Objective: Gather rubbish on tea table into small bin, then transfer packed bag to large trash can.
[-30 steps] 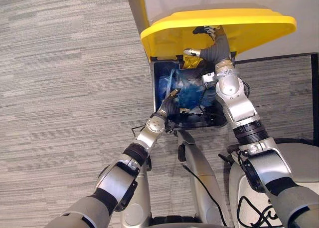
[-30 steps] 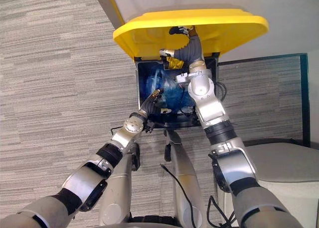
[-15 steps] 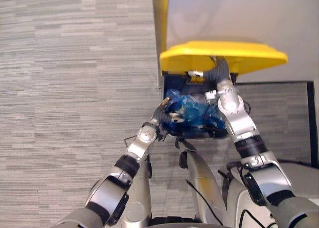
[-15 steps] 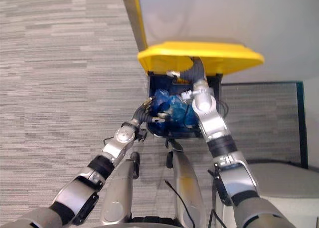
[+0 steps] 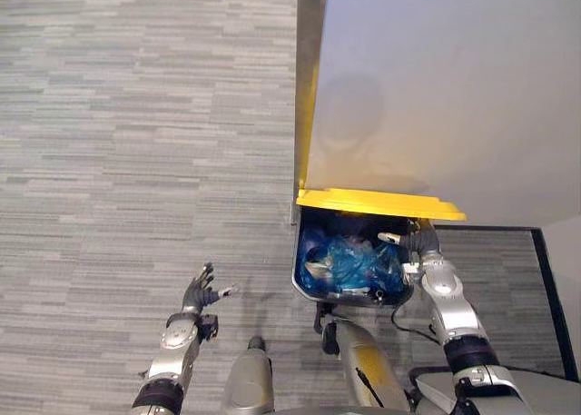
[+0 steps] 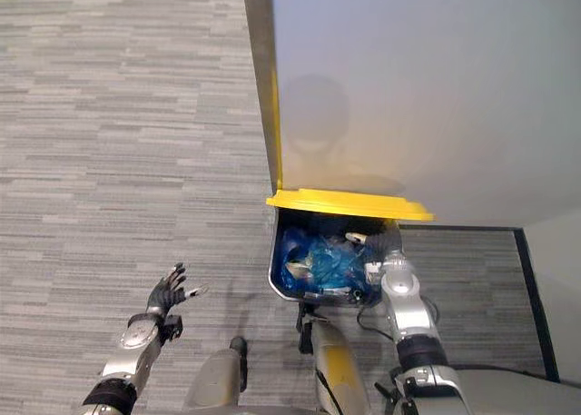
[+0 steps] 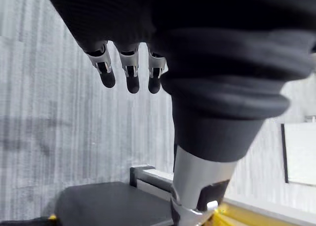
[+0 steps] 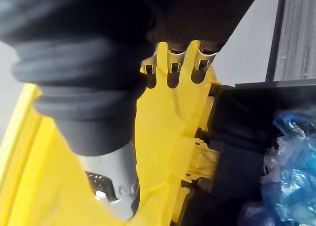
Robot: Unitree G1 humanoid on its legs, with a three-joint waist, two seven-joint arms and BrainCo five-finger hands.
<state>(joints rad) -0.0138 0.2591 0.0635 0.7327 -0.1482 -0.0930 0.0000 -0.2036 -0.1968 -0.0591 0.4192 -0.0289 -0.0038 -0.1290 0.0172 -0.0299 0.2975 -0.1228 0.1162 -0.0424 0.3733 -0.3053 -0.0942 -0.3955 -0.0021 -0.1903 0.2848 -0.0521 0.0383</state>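
Now blue bag (image 5: 349, 265) lies in large trash can (image 5: 300, 274), just left of right hand (image 5: 416, 242), straight-fingered under yellow lid (image 5: 377, 202); left hand (image 5: 197, 292) splayed, empty, well left.

2 silver-grey arms (image 5: 451, 308) end in dark ribbed wrist covers (image 7: 217, 63) and silver, dark-tipped fingers (image 7: 131, 76).

The yellow lid (image 5: 377, 202) is seen as smooth plastic with a slight sheen, the trash can (image 8: 237, 152) beneath as matt dark plastic. The blue bag (image 5: 349, 262) is shown as thin, crinkled, glossy film. The floor (image 5: 136, 115) is covered in rough striped carpet; the wall (image 5: 436, 88) is finished smooth and matt.
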